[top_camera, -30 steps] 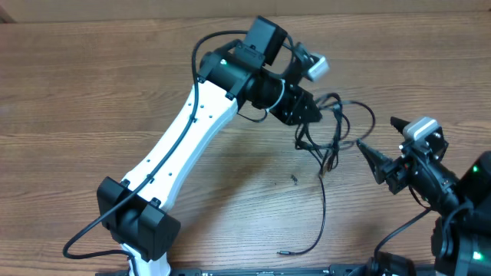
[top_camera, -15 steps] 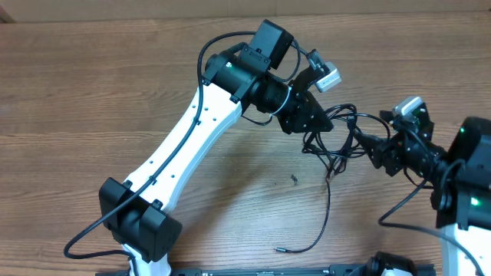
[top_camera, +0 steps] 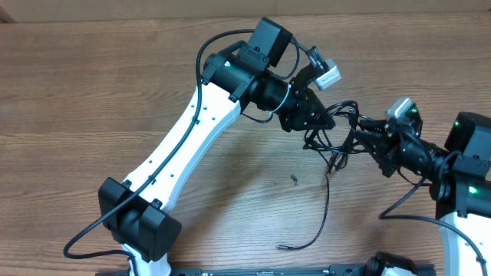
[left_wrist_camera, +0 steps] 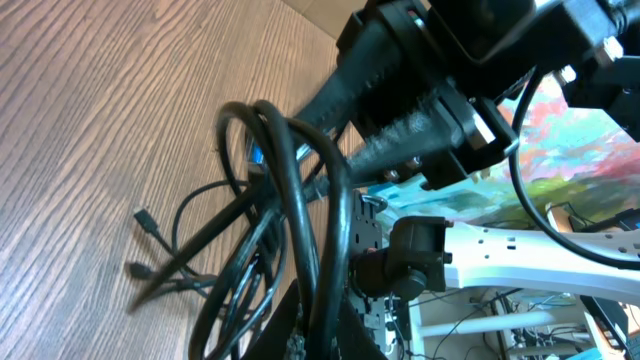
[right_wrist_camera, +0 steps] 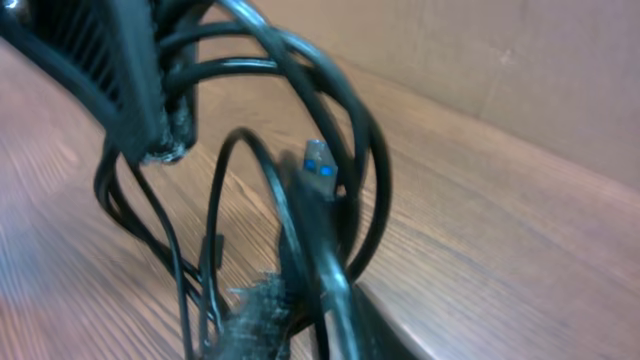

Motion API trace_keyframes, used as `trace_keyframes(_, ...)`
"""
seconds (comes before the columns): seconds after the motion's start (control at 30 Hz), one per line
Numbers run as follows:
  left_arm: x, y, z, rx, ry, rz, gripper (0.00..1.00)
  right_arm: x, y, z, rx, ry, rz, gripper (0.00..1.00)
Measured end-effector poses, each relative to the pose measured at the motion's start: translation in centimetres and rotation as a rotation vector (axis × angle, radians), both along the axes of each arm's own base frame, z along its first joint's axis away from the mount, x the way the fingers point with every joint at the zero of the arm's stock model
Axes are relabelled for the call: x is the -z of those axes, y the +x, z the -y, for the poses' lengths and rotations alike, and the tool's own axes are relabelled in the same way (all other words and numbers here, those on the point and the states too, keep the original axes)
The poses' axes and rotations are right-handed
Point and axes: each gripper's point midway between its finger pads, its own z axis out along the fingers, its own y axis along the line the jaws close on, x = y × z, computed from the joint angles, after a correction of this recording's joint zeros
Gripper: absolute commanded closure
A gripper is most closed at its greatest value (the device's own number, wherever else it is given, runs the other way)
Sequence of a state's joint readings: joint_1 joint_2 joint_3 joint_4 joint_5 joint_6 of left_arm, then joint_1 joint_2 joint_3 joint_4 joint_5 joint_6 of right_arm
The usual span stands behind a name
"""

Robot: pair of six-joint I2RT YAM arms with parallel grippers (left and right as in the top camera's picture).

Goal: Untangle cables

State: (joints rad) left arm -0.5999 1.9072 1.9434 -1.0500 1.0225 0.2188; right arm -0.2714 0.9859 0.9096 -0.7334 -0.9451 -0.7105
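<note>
Cables (top_camera: 335, 147) bunched at 3 o'clock, left end effector (top_camera: 324, 123) pinching them, right end effector (top_camera: 360, 139) apparently pinching a loop; untangling barely begun.

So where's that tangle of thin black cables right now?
Overhead, the tangle of thin black cables sits right of centre, between the left gripper and right gripper.
</note>
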Motion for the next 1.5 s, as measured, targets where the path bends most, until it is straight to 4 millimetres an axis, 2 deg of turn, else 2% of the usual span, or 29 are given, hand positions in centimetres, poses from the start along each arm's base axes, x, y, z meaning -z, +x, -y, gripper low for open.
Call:
trace_keyframes(0.47, 0.2, 0.6, -0.1, -0.023, 0.015, 0.010, 0.96, -0.5, -0.8, -0.9, -0.049, 0.053, -0.007, 0.96)
trace_keyframes(0.63, 2.2, 3.3, -1.0, -0.226, 0.166, -0.036, 0.96, -2.1, -2.1, -1.8, -0.097, 0.082, 0.047, 0.96)
trace_keyframes(0.83, 4.6, 7.1, -3.6, -0.572, 0.354, -0.136, 0.96, -4.7, -4.4, -2.7, -0.124, 0.070, 0.158, 0.96)
trace_keyframes(0.97, 5.3, 8.6, -5.2, -0.717, 0.404, -0.187, 0.96, -5.7, -5.5, -2.9, -0.106, 0.063, 0.192, 0.96)
trace_keyframes(1.17, 5.9, 9.2, -6.7, -0.806, 0.445, -0.248, 0.96, -5.4, -5.0, -1.2, 0.073, 0.042, 0.127, 0.96)
trace_keyframes(1.37, 6.3, 9.9, -8.5, -0.890, 0.464, -0.334, 0.96, -3.0, -3.9, 1.7, 0.315, 0.027, -0.027, 0.96)
trace_keyframes(1.5, 6.3, 10.2, -9.3, -0.920, 0.458, -0.381, 0.96, -2.0, -3.8, 2.8, 0.396, 0.013, -0.079, 0.96)
